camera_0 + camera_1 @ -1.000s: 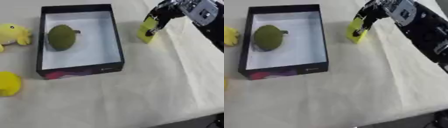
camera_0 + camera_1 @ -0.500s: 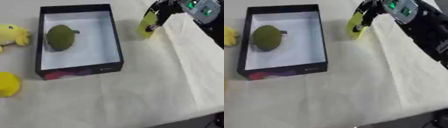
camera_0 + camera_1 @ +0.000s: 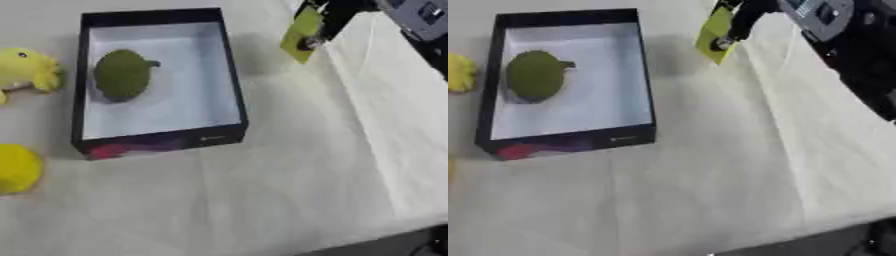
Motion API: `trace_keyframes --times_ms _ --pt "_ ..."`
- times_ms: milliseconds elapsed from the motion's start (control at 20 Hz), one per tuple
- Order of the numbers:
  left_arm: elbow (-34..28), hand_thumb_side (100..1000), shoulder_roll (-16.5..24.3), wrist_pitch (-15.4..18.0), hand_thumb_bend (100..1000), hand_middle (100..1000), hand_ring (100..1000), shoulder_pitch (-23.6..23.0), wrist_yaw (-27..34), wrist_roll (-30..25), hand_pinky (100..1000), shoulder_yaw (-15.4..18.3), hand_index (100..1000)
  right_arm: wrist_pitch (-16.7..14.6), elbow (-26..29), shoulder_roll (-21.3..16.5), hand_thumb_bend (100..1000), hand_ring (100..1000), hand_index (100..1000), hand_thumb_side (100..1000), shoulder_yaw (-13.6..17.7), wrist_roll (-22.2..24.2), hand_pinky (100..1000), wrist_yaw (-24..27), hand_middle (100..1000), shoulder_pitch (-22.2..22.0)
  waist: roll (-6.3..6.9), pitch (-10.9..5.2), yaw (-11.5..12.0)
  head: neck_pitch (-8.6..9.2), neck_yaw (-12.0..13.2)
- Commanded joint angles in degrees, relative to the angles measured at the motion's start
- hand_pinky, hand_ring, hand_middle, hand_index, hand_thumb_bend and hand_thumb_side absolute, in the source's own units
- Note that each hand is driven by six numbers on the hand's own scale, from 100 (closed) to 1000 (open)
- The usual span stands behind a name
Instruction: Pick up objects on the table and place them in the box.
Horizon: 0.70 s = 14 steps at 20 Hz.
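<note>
My right hand (image 3: 331, 14) comes in from the upper right and is shut on a yellow-green block (image 3: 299, 34), holding it in the air just right of the box's far right corner. The black box (image 3: 231, 85) with a white floor holds a dark green round fruit (image 3: 121, 74) at its far left. A yellow plush toy (image 3: 24, 70) lies left of the box. A round yellow object (image 3: 16, 168) sits at the left edge, nearer to me. My left hand does not show.
A cream cloth (image 3: 289, 190) covers the table, with folds on the right. The table's front edge runs across the lower right corner (image 3: 833, 235).
My right hand has lifted the yellow-green object off the cloth and carried it up.
</note>
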<state>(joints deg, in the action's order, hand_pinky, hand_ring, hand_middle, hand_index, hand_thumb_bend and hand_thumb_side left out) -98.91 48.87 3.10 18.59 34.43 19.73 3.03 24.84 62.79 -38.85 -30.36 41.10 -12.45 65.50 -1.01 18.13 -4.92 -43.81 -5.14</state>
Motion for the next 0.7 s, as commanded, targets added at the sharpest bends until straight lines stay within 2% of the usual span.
trace_keyframes --times_ms 50,350,700 --pt "-0.69 700 2.29 0.18 801 870 872 0.12 -0.22 0.32 748 1.18 900 -1.79 1.19 0.66 336 671 758 100 2.46 -0.38 630 -1.86 674 1.31 -0.12 -1.35 -0.07 -0.30 0.70" --pt "-0.54 699 1.88 0.26 803 871 872 -0.29 -0.18 0.64 748 1.38 900 -6.55 3.71 7.13 337 663 756 100 5.14 -2.93 625 -7.00 669 2.47 0.24 -1.65 -0.15 -0.28 1.26" --pt "-0.49 698 1.37 0.18 804 872 872 -0.04 0.01 0.59 747 1.18 899 -11.19 6.26 17.05 334 665 757 100 4.56 -1.94 631 -13.25 670 5.73 0.49 -2.32 0.83 -0.05 1.29"
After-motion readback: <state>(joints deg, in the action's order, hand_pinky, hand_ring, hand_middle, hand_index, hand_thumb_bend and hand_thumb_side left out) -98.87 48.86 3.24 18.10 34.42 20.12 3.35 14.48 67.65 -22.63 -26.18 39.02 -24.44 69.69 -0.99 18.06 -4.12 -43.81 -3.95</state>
